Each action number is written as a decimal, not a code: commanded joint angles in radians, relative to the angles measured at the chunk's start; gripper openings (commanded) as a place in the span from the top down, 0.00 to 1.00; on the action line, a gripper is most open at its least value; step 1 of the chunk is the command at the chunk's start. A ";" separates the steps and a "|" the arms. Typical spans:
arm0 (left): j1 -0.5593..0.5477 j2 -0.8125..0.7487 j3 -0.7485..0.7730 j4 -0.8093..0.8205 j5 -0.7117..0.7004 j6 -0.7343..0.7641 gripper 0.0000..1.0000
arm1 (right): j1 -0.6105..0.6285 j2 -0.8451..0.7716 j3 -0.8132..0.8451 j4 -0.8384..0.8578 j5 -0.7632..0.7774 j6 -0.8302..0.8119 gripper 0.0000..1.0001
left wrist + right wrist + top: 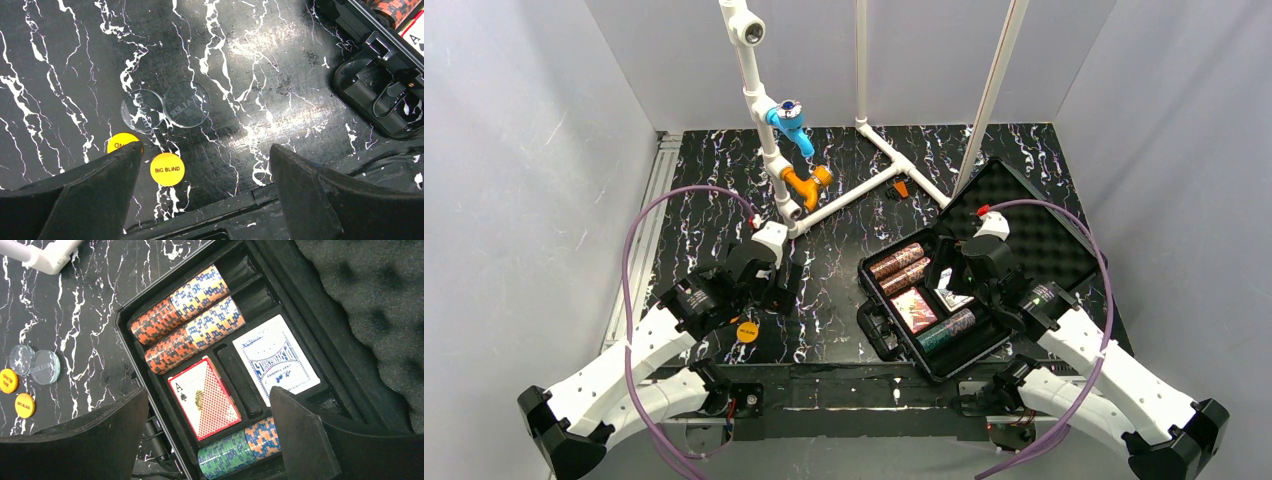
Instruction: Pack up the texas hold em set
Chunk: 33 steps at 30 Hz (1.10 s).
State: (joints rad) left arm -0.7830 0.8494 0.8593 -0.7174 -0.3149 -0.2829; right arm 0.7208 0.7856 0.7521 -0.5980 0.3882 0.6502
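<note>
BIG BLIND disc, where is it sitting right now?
Left wrist view: the BIG BLIND disc lies on the table left of the case, beside the second orange disc, near two clear discs, under the open left gripper.

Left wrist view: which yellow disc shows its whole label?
The BIG BLIND disc; the other yellow disc is partly behind the left claw's finger, showing only ND.
</note>
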 commanded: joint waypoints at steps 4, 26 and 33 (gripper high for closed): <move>-0.002 -0.006 0.022 -0.069 -0.071 -0.102 0.01 | 0.002 -0.044 -0.014 0.023 -0.009 0.046 0.02; 0.105 0.084 -0.070 -0.145 -0.110 -0.423 0.01 | 0.001 -0.019 -0.029 0.022 -0.058 -0.010 0.02; 0.193 0.119 -0.102 -0.099 -0.048 -0.437 0.01 | 0.002 -0.033 -0.033 -0.011 -0.063 0.000 0.02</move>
State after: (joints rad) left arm -0.6319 0.9543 0.7753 -0.8417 -0.3981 -0.6960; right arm 0.7208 0.7673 0.7200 -0.5980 0.3328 0.6575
